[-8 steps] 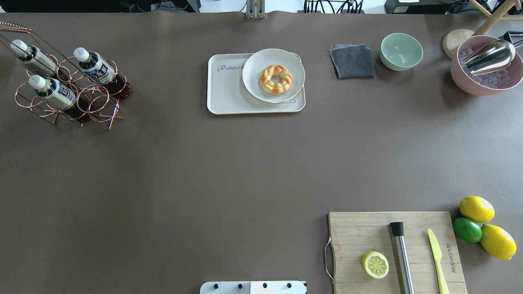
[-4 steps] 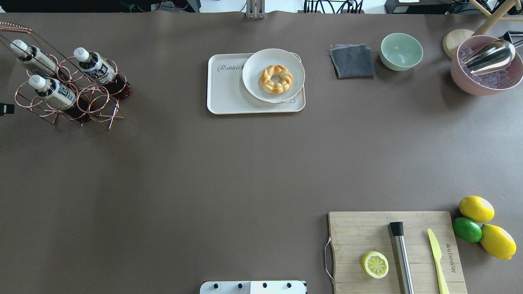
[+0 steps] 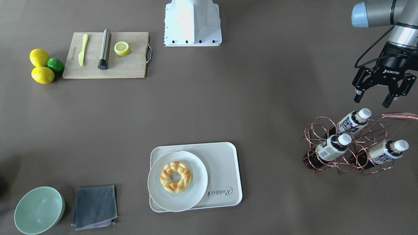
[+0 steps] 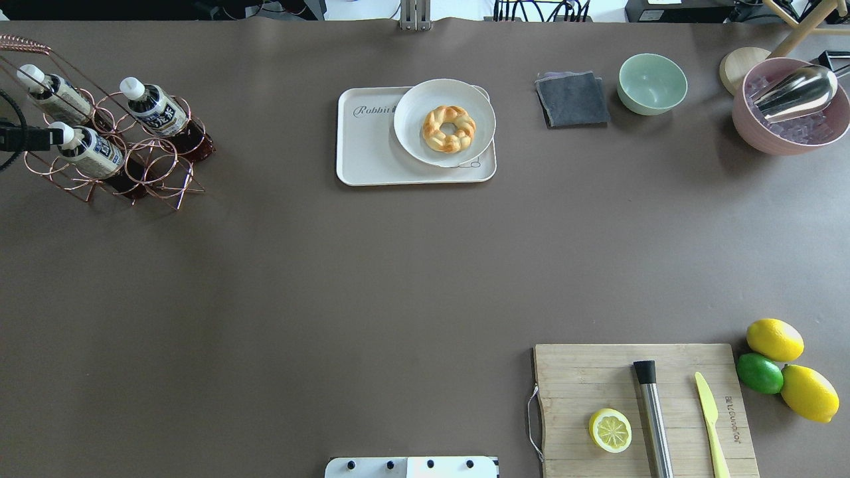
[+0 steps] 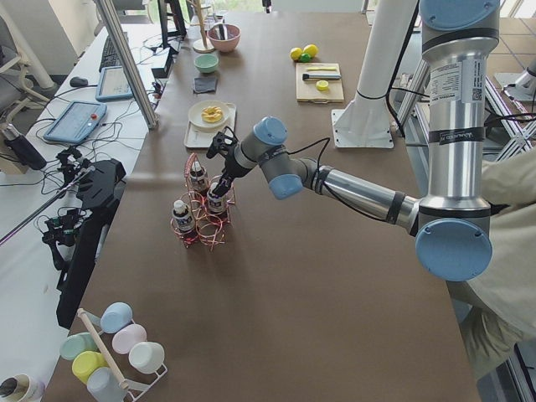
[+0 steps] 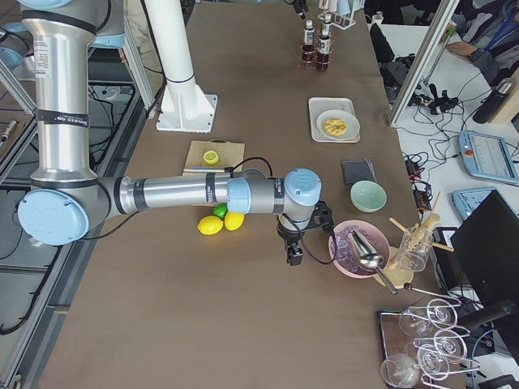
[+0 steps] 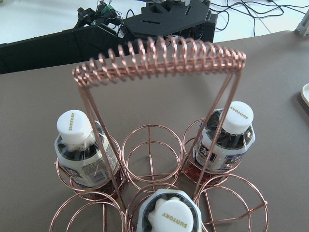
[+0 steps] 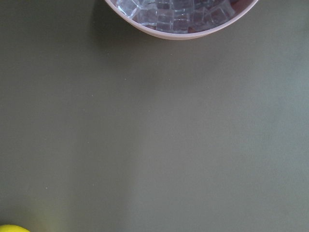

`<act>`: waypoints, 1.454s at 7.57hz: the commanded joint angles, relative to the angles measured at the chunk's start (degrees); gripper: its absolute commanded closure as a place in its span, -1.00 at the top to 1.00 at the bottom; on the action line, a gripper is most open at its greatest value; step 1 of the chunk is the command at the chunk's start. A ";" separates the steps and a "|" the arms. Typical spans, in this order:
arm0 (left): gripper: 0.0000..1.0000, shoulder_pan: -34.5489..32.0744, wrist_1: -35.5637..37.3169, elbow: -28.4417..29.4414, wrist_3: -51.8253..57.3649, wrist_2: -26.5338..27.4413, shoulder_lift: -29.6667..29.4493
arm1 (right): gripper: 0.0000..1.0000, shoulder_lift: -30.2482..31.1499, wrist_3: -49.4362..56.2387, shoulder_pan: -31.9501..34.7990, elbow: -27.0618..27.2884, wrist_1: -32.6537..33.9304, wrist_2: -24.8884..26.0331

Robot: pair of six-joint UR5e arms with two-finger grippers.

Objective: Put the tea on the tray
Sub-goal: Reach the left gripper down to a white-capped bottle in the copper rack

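Three tea bottles stand tilted in a copper wire rack at the table's left end: one nearest the tray, one in front, one at the far left. They also show in the left wrist view. My left gripper is open and empty, hovering just on the robot's side of the rack, apart from the bottles. The cream tray marked "Rabbit" lies at the far middle, and a white plate with a doughnut covers its right part. My right gripper is empty, hovering near the pink bowl, but it shows only in the exterior right view, so I cannot tell whether it is open or closed.
The rack's coiled handle arches over the bottles. A grey cloth, a green bowl and a pink bowl of ice with a scoop stand at the far right. A cutting board with a lemon half, and whole citrus, sit at the near right.
My left gripper has come in from the overhead view's left edge toward the rack. The bottles, tray and everything else have stayed put.
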State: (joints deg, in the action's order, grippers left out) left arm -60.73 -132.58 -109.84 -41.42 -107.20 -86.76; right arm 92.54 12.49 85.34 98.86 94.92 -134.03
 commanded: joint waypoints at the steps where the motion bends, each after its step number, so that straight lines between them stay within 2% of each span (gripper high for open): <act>1: 0.72 3.43 0.22 0.76 -0.50 3.75 -0.87 | 1.00 0.10 -0.01 0.00 -0.07 0.00 0.00; 2: 0.69 3.43 0.31 1.46 -0.41 3.66 -1.48 | 1.00 0.10 -0.01 0.00 -0.07 0.00 0.00; 3: 0.57 3.43 0.31 2.17 -0.06 3.49 -1.92 | 1.00 0.19 -0.09 0.00 0.10 0.00 0.00; 7: 0.55 3.34 0.40 3.58 0.38 1.92 -3.07 | 1.00 0.36 -0.09 0.09 0.54 0.00 0.00; 8: 0.47 2.82 0.31 4.10 0.38 0.69 -3.07 | 1.00 0.36 -0.09 0.09 0.89 0.00 0.00; 10: -0.27 2.11 0.40 4.02 0.38 -0.03 -3.15 | 1.00 0.36 -0.18 0.18 0.89 0.00 -0.09; 11: -0.53 1.50 0.40 3.85 0.29 -0.12 -3.15 | 1.00 0.45 -0.10 0.35 0.89 0.00 -0.09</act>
State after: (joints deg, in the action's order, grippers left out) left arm -58.36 -132.22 -105.83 -41.05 -106.95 -89.87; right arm 92.91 12.36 85.50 99.71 94.92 -134.10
